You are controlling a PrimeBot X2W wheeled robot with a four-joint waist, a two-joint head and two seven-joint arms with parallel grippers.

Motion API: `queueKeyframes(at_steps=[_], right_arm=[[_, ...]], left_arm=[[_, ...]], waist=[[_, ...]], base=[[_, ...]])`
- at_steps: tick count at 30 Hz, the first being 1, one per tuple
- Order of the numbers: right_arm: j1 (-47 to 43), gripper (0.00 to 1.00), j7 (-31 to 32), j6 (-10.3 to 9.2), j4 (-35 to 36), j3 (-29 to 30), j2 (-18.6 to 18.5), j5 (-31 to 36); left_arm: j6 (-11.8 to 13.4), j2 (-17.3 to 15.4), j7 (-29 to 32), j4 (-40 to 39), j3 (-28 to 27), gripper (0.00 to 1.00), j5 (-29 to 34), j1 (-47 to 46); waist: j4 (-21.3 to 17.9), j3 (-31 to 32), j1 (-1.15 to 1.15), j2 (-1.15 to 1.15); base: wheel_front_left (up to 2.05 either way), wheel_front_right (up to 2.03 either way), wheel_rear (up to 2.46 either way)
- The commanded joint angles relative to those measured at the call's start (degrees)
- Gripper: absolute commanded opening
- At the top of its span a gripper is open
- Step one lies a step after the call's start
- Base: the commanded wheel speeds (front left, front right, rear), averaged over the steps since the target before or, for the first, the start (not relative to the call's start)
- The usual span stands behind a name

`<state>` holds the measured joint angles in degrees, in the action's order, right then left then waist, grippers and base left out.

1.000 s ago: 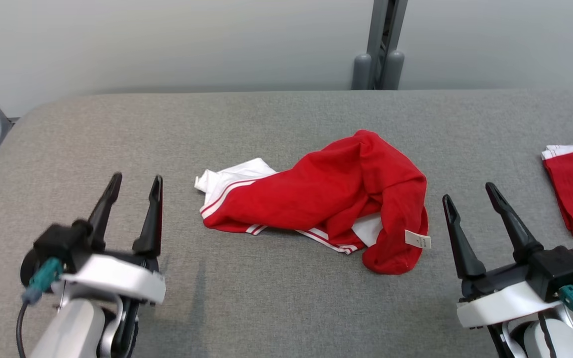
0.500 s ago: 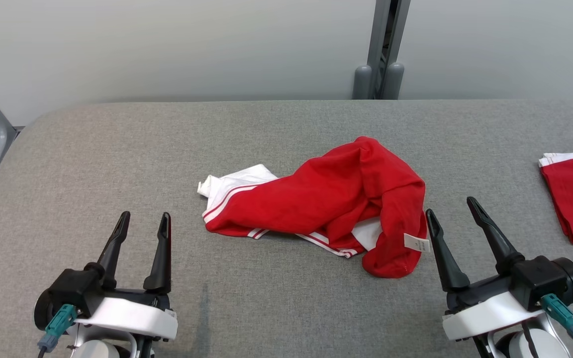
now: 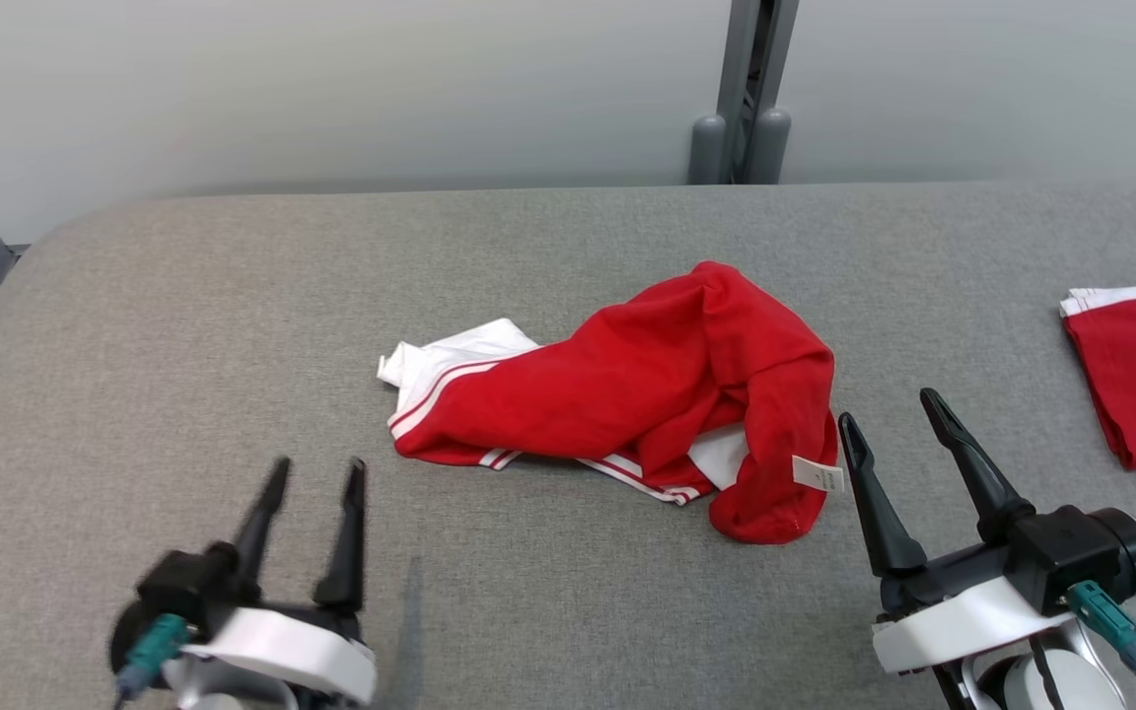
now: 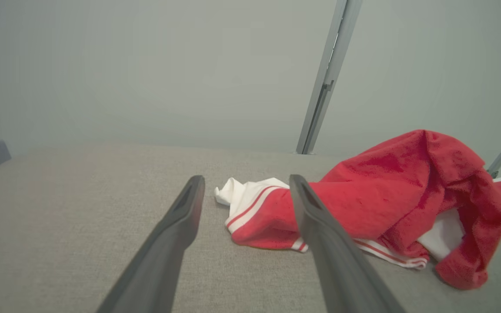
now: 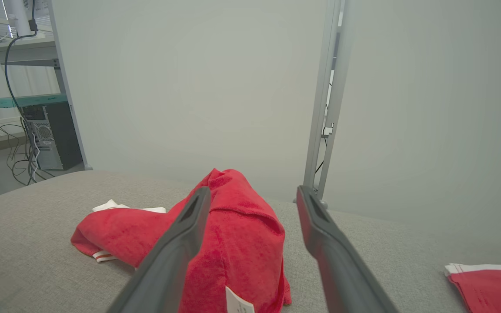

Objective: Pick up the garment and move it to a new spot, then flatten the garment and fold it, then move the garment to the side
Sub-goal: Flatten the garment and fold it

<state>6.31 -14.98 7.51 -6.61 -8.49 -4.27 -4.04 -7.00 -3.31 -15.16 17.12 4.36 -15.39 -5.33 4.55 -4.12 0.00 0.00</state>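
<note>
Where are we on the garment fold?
Done: nothing visible. The garment lies crumpled on the table, neither flattened nor folded. In hand: nothing; left claw and right claw are open and empty, either side of it. Left: pick up, move, flatten, fold, set aside.

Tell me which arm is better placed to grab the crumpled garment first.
Right, probably. The right gripper is open, one fingertip almost at the tagged end of the garment. The left gripper is open too, but bare table separates it from the white hem.
</note>
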Motion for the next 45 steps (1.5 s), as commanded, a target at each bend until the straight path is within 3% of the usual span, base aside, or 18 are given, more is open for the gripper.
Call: queueKeyframes(at_steps=[1,12,27,29,36,38,45], right_arm=[[0.6,1.0,-0.3,-0.05,0.1,-0.2,-0.2,-0.1],[2.5,1.0,-0.3,-0.05,1.0,-0.3,0.0,0.9],[3.9,1.0,-0.3,-0.05,1.5,-0.7,0.7,1.6],[4.0,1.0,-0.3,-0.05,1.6,-0.6,0.8,1.8],[4.0,1.0,-0.3,-0.05,1.7,0.4,1.0,2.0],[3.3,1.0,-0.3,-0.05,1.5,0.8,1.2,1.4],[3.5,1.0,-0.3,-0.05,1.2,-0.1,1.2,0.5]], left_arm=[[-0.3,-0.1,0.0,1.6,1.0,1.0,-0.3,-1.2],[0.5,-0.3,3.4,17.9,1.0,1.0,-2.2,-11.3],[0.8,0.0,9.3,30.8,-0.9,1.0,-8.5,-20.3],[0.3,0.0,9.1,31.3,0.0,0.0,-8.9,-21.0],[-0.1,-3.6,4.4,28.4,1.3,0.0,-7.6,-23.3],[1.0,-7.9,2.5,22.2,0.7,0.0,-6.0,-24.7],[1.2,-13.6,9.0,11.1,0.6,0.0,-5.2,-27.0]], waist=[[-0.5,-0.6,0.0,0.0],[-4.8,-6.5,0.0,0.0],[-8.9,-10.2,0.0,0.0],[-9.2,-10.5,0.0,0.0],[-9.3,-10.3,0.0,0.0],[-8.8,-9.0,0.0,0.0],[-8.6,-7.9,0.0,0.0]], base=[[0.0,0.0,0.0],[0.0,0.0,0.0],[0.0,0.0,0.0],[0.0,0.0,0.0],[0.0,0.0,0.0],[0.0,0.0,0.0],[0.0,0.0,0.0]])
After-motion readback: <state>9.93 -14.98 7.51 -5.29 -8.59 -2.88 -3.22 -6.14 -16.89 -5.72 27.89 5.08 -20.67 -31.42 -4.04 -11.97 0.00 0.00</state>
